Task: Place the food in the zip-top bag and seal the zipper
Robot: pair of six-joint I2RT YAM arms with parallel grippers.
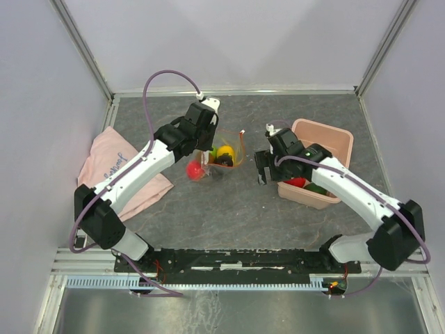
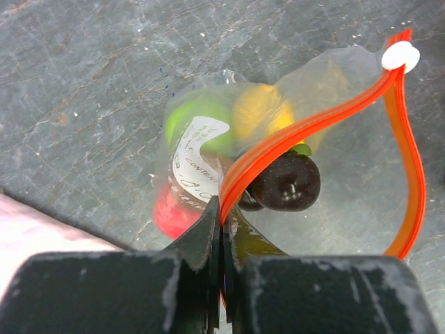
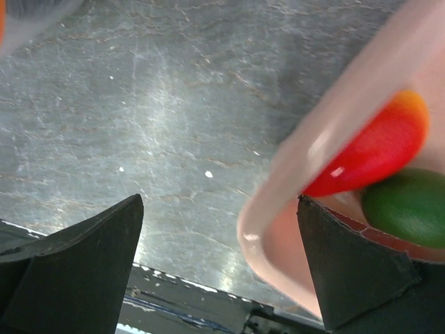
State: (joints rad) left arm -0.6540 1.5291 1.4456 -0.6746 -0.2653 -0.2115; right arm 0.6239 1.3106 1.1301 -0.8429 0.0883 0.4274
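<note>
The zip-top bag stands on the grey table with its mouth open. Its red-orange zipper bows into a loop that ends at a white piece. Inside lie yellow food, green food, red food and a dark purple piece. My left gripper is shut on the zipper strip at the mouth's near end. My right gripper stands open over the corner of the pink bin, with nothing between its fingers. A red-orange food piece and a green one lie in that bin.
The pink bin sits at the right of the table, under my right arm. A pink cloth lies at the left, partly under my left arm. Grey walls and metal rails border the table.
</note>
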